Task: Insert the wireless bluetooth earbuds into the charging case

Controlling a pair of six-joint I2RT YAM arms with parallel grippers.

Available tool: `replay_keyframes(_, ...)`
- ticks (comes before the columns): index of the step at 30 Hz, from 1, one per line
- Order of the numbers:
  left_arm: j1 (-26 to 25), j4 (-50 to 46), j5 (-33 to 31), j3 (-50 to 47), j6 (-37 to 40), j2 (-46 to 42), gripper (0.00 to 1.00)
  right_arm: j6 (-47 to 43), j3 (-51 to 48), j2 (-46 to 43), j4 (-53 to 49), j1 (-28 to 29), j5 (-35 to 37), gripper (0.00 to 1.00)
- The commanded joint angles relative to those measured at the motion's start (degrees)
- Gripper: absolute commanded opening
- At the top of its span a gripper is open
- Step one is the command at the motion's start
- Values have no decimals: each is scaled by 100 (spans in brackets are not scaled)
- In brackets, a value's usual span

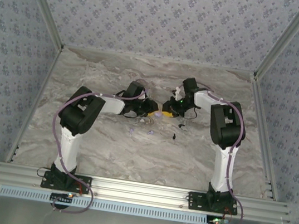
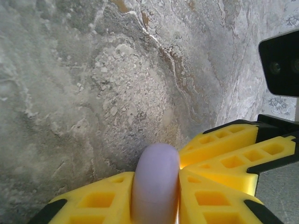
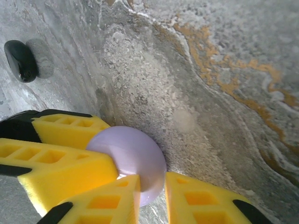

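Lilac puck (image 3: pixel 131 154), probably the charging case, lower centre: left gripper (image 2: pixel 156 193) closed snugly on it, right gripper part open at it. Black earbud (image 3: pixel 19 59) lies upper left, well apart. Hold one half firm, part halves slowly.

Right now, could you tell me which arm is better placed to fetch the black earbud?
Right, probably: the black earbud lies on the table near the right pincer. Only the left pincer grips the lilac puck, so the left pincer could hold it while the right moves off.
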Motion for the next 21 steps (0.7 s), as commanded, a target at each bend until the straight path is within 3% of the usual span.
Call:
replay_keyframes(1,-49,-70,-10,-139,88,-30,25,80,-201,-478,45,-78,25,27)
replay_keyframes(7,79,-145,-53,-285,379,-511,23,37,-689,-1330,205,-304,177,40)
replay_keyframes(11,127,-660,-158,-189,1001,-1006,23,-78,-1015,-1998,396,-493,47,44)
replay_keyframes(17,214,-657,8,-291,1471,-1856,23,-320,-1174,-2754,530,-682,-310,48)
replay_keyframes(21,253,-373,327,-394,1580,-2394,23,-370,-1342,-3222,958,-710,-918,49)
